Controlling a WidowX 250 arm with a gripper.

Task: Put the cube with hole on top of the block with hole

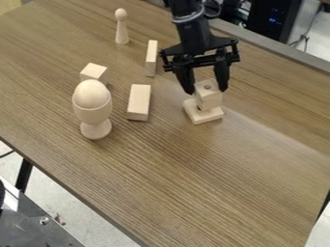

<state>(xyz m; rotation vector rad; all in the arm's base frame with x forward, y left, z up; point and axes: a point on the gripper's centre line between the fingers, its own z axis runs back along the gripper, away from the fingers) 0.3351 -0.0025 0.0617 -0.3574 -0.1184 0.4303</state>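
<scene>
"Where's the cube [209, 99]?"

"Right at the lower end of my gripper [206, 90]. How far open I am, or whether I've got hold of it, I can't tell."

"Under it?"

"The flat block [205, 117]; whether they touch, I can't tell."

"Farther off?"

"An oblong block [139, 100], then an egg [91, 93] in a cup [95, 116]."

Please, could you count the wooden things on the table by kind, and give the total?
Cubes (cube with hole, plain cube): 2
Flat square block: 1
Oblong blocks (nearer block, farther block): 2
Egg: 1
Egg cup: 1
Round-headed peg: 1
Total: 8
</scene>
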